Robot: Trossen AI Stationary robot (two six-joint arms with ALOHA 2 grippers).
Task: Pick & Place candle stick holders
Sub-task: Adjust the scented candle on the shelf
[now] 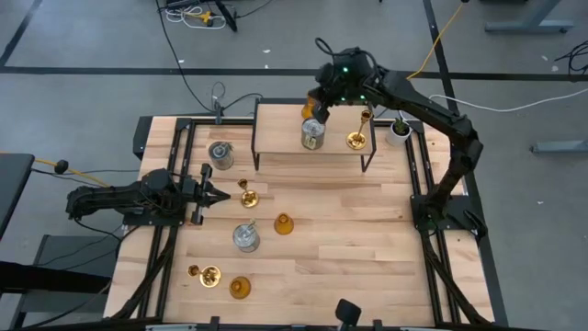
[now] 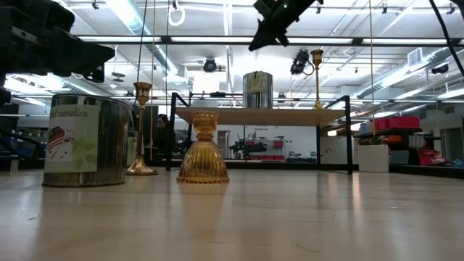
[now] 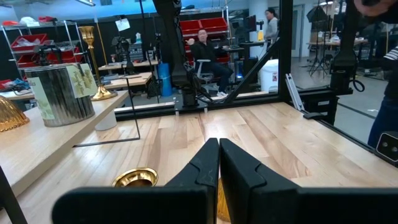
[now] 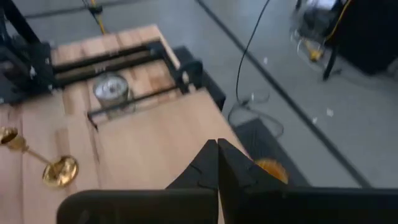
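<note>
Right gripper (image 1: 316, 108) above the raised shelf (image 1: 276, 147) at upper centre of the high view, fingers together, holding nothing; amber holder (image 1: 310, 110) directly under it, metal candle tin (image 1: 313, 134) just below in frame, brass holder (image 1: 357, 139) to its right. Left gripper (image 1: 220, 195) well above the table at centre left, fingers together, empty, tips just left of a brass holder on the table (image 1: 248, 196). Remaining holders spread across lower left of the table (image 1: 367, 248)
</note>
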